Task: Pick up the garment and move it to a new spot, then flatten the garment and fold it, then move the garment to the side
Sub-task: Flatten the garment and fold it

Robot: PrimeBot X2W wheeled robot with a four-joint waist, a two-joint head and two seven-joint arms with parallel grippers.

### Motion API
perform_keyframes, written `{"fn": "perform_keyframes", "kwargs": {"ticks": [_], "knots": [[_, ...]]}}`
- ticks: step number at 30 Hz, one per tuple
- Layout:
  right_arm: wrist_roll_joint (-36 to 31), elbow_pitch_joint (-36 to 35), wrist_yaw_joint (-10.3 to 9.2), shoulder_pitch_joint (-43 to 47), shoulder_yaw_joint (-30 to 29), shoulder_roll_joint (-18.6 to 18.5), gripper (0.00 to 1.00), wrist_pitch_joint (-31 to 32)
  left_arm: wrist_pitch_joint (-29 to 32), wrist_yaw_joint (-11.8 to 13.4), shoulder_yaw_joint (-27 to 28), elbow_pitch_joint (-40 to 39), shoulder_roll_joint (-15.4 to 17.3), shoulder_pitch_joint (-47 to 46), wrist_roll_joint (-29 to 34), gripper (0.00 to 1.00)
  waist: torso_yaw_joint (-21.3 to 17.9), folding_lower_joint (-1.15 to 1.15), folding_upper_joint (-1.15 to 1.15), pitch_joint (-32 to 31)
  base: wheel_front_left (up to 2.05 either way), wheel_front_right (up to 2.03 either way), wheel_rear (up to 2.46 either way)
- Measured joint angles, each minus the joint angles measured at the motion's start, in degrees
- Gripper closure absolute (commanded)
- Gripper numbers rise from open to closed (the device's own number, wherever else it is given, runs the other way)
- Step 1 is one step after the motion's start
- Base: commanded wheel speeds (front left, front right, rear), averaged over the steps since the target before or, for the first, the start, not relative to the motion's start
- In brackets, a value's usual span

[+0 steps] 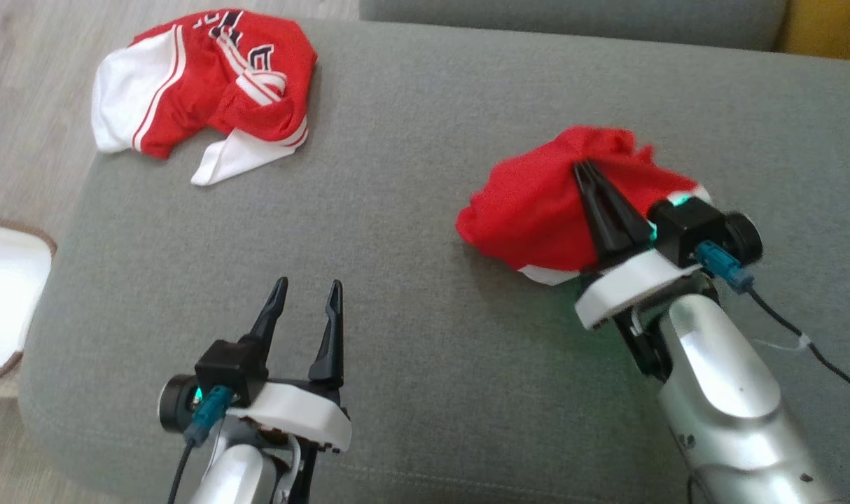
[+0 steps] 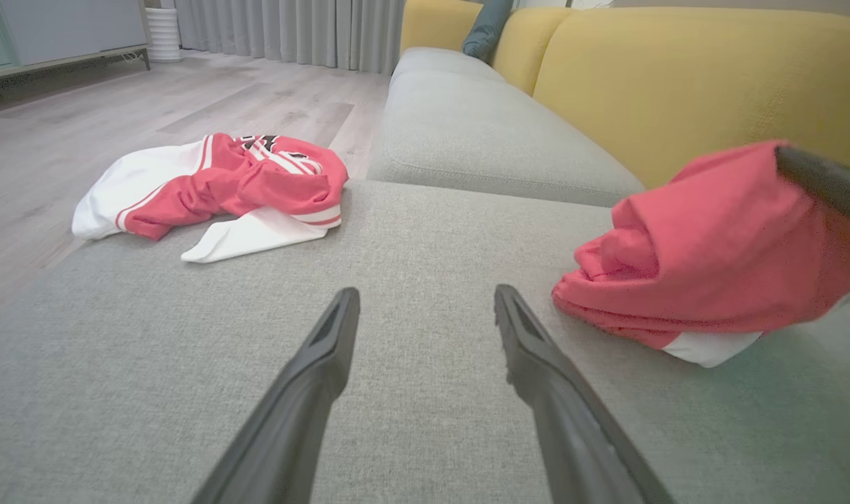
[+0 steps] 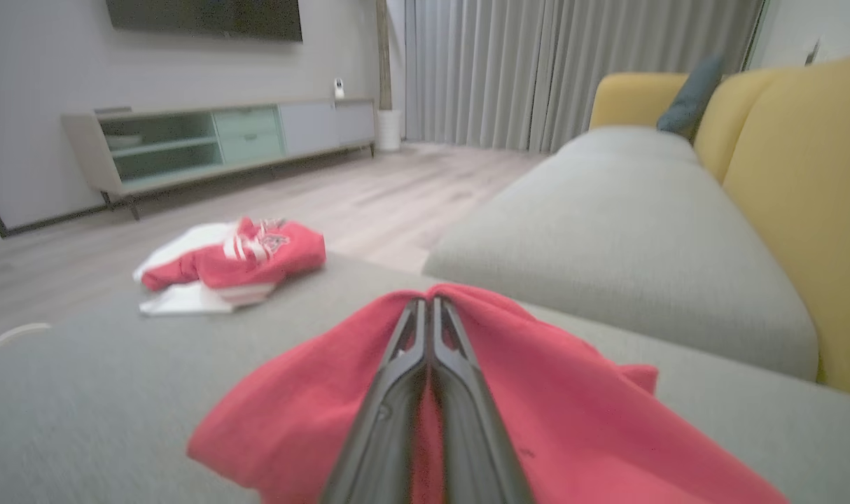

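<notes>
Red garment (image 1: 537, 203): bunched into a loose mound, plain red with a white band showing at its lower edge. It sits on the grey seat cushion (image 1: 425, 231), gathered around the tips of the right gripper (image 1: 580, 166). That gripper's fingers are pressed together with a peak of the cloth pinched between them. The fabric rises to a ridge at the tips and drapes down on both sides of the fingers. The left gripper (image 1: 309, 285) stands with its fingers spread wide and nothing between them but cushion. The red garment lies to the right of those fingers, near but apart. A second garment (image 1: 208, 84) — red, with white panels, white stripes and dark lettering, crumpled — lies ahead and to the left of the left fingers, well apart from both grippers, at the cushion's far corner by the wooden floor (image 2: 117, 91). Beyond the fingertips sits another grey cushion (image 2: 467, 126). A yellow backrest (image 2: 677, 77) rises to the right of the right fingers. A pale round item with a brown rim (image 1: 5, 301) lies to the left of the left fingers — off the cushion.
</notes>
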Motion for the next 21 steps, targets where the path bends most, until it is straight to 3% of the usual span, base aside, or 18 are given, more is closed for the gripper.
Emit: {"fn": "perform_keyframes", "kwargs": {"ticks": [6, 10, 13, 21], "knots": [[3.39, -13.68, 0.0, 2.1, 0.25, 0.52, 1.0, 1.75, 0.0, -0.07, 0.11, 0.43, 0.0, 0.87, 0.01, 0.0, -1.15, 0.0, 0.0, -2.66, 0.0, 0.0, 0.0], [3.6, -16.97, 0.0, 5.98, -3.35, 0.65, 1.0, 6.49, 0.0, -0.48, -0.07, 0.96, 0.0, 2.29, 0.01, 0.0, -1.16, 0.0, 0.0, -3.77, 0.0, 0.0, 0.0], [4.99, -14.4, 0.0, 6.81, -6.76, 0.89, 1.0, 7.94, 0.0, -0.56, -0.24, 0.89, 0.0, 2.22, 0.0, 0.0, -0.59, 0.0, 0.0, -3.46, 0.0, 0.0, 0.0], [-3.47, 0.36, 0.0, 0.04, -21.09, 0.96, 1.0, 7.05, 0.0, -0.54, -0.6, 0.1, 0.01, 1.82, 0.0, 0.0, 1.14, 0.0, 0.0, -0.59, 0.0, 0.0, 0.0]]}}
